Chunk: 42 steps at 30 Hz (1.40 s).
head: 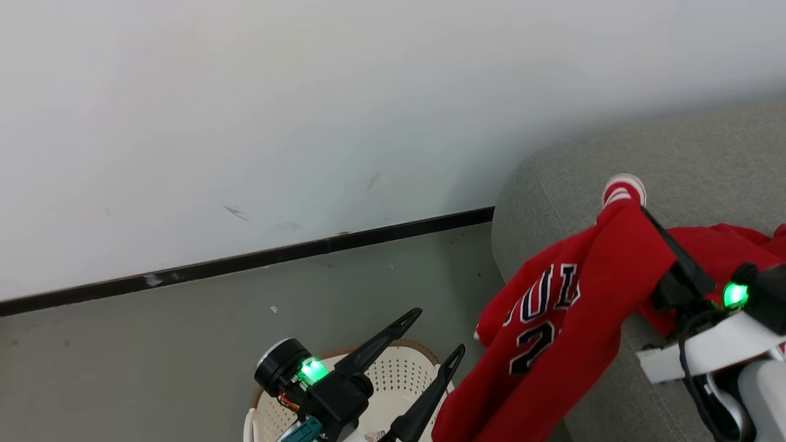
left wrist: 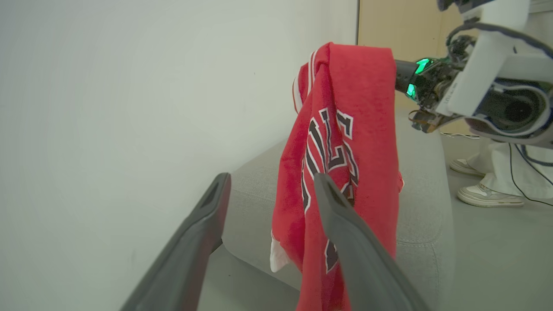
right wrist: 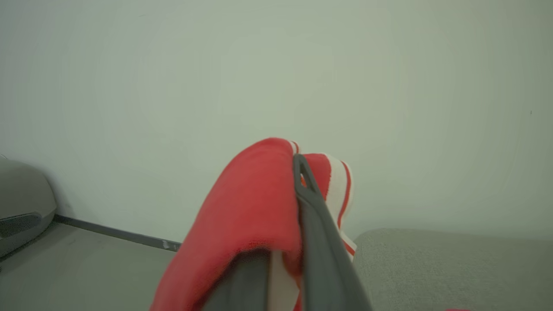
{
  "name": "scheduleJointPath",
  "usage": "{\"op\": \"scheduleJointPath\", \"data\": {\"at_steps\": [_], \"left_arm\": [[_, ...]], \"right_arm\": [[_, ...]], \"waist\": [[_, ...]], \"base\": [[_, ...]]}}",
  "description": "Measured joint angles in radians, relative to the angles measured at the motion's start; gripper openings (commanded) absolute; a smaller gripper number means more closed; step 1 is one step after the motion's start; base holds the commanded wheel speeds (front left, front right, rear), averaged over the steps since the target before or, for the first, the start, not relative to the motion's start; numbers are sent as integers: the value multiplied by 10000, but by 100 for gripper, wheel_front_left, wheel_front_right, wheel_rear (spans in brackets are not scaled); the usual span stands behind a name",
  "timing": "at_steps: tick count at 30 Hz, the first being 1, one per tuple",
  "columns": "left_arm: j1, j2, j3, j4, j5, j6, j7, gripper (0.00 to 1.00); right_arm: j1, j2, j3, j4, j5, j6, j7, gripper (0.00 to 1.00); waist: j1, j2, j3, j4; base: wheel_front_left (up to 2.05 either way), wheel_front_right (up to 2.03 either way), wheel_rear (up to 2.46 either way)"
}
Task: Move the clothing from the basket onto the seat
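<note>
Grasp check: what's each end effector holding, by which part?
Right end effector is shut on the red jersey, pinching a fold by its striped edge; the rest hangs down. Left end effector is open, holding nothing.

Pale wall (head: 245,110), black skirting (head: 245,260), grey floor (head: 153,362)

Basket (head: 399,368) cut off at bottom edge; clothing (head: 552,334) covers one finger of right end effector (head: 640,215).
</note>
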Motion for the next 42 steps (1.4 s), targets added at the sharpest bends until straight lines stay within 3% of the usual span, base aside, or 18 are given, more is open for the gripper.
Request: {"op": "scheduleJointPath", "data": {"at_steps": [9,22,31,42], "left_arm": [[-108,10,-2,-132,153,0,10,100],[-664,232,-36,-562,575,0,426,100],[-1140,382,-36,-1101,884,0,798,100],[-1672,437,-50,-1605,1296,4,1076,100]], "right_arm": [[-2914,-541,-428,525,1653,0,1085,0],[-7267,-1248,-3547,2564,2947,-4,2360,0],[-8088,-1810,-4013,4056,2539,-4,2558,0],[-7499,-1910,-4038,5173,2445,-4,1925,0]], "waist": [[0,0,459,-382],[0,0,1446,-935],[0,0,2226,-1175],[0,0,3135,-1283]], "base": [[0,0,0],[0,0,0],[0,0,0],[0,0,0]]}}
